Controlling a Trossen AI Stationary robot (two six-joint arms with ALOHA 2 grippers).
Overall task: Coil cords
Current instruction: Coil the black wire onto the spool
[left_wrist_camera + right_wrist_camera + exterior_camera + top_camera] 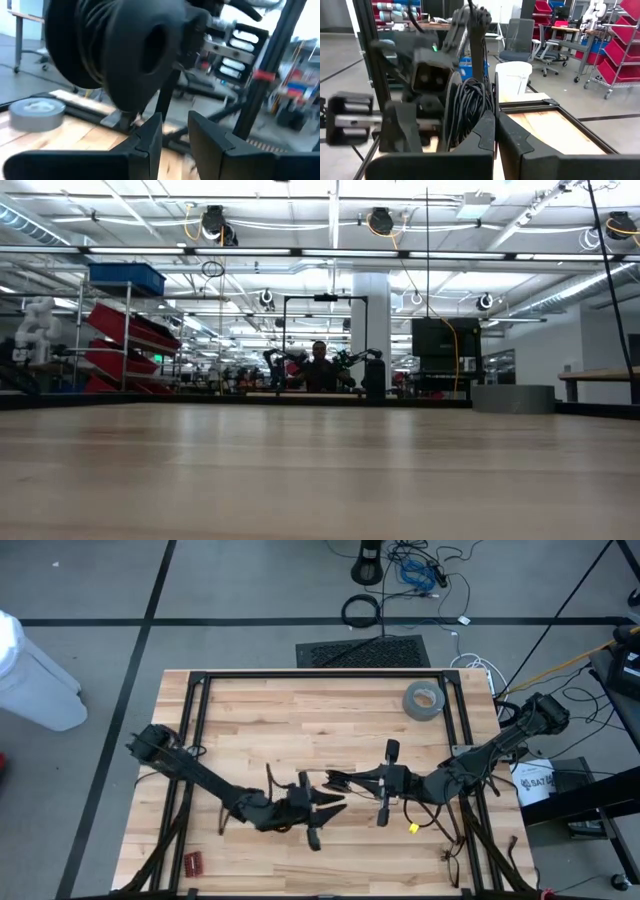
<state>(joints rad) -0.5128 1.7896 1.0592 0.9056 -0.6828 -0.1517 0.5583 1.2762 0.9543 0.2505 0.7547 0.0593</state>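
Note:
The cords show as a bundle of thin black loops (470,107), standing upright at the tips of my right gripper (496,122), which is shut on them. In the high view this gripper (345,780) reaches level from the right to the table's middle. My left gripper (325,802) comes from the left and stands just near of it. In the left wrist view its fingers (176,135) stand apart with nothing seen between them, and the coil (82,47) hangs ahead and above, in front of the right hand. The low view shows neither arm. My right gripper holds the coil at its lower part (481,117), right at the fingertips, coming level from the table's right. The fingers hide how many loops lie between them. The coil stands upright above the fingertips, clear of the table.
A grey tape roll (422,700) lies at the far right of the table, also seen in the left wrist view (37,112). A black frame (320,675) borders the table top. A small red piece (192,862) lies near the front left. A white bucket (512,77) stands beyond the table.

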